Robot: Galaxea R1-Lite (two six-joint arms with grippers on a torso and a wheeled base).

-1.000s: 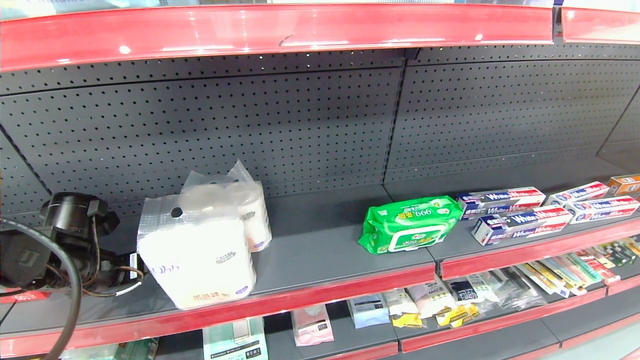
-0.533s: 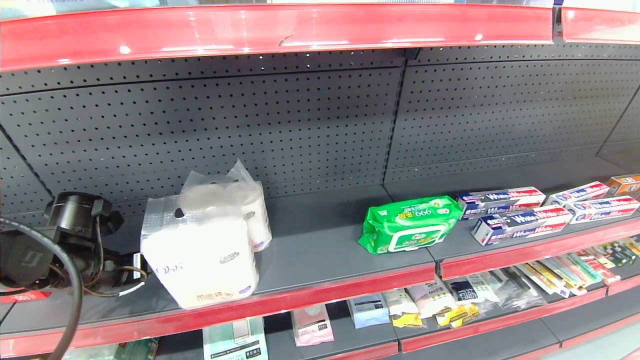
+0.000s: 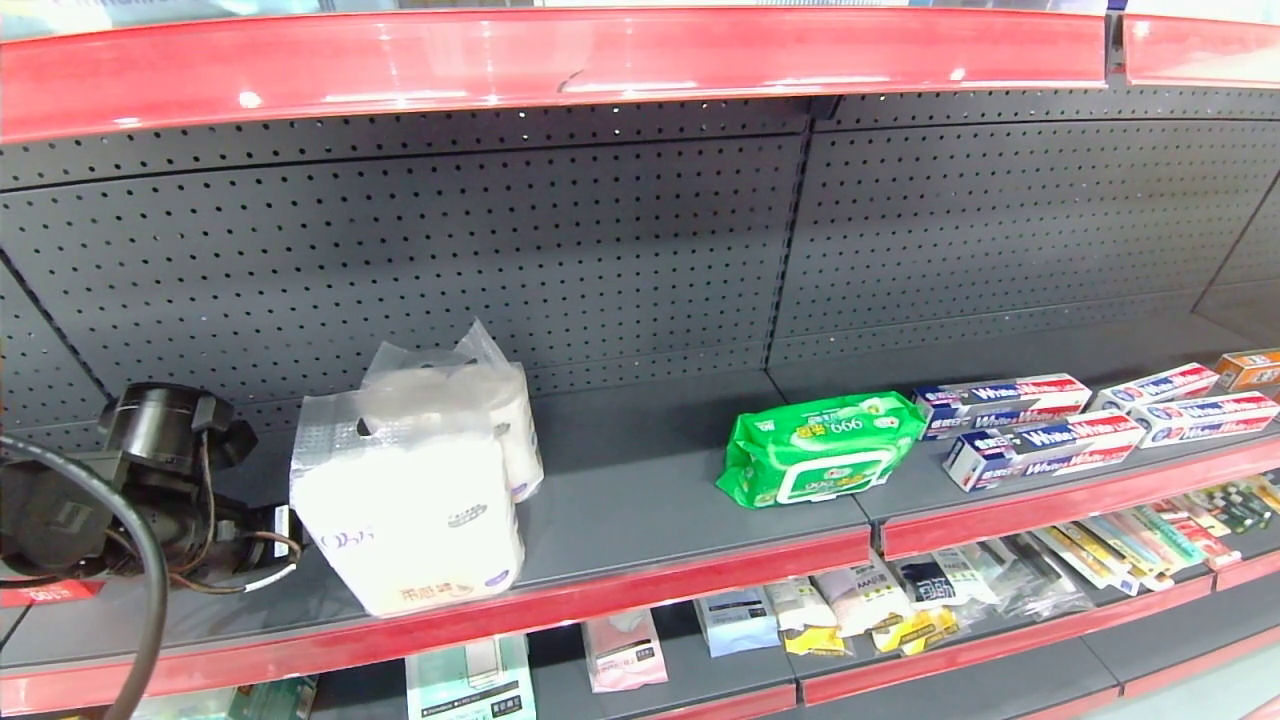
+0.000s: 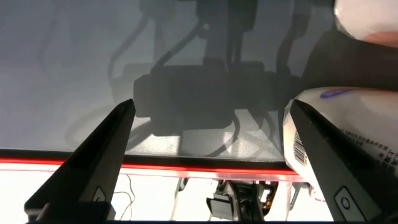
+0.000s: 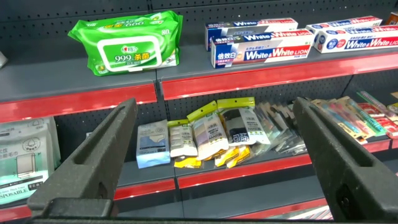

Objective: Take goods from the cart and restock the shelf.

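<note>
Left pincer [image 4: 211,106] wide beside tissue pack [image 3: 410,510] at shelf [image 3: 640,500] front edge: I'd nudge pack deeper, then retract straight; right pincer [image 5: 214,102] wide too.

The green wipes pack [image 5: 127,42] carries large white digits on its lid label, and the toothpaste boxes [image 5: 267,53] bear bold Latin lettering along their sides. The toilet-paper pack [image 4: 360,118] shows a barcode and purple print too small to read.
</note>
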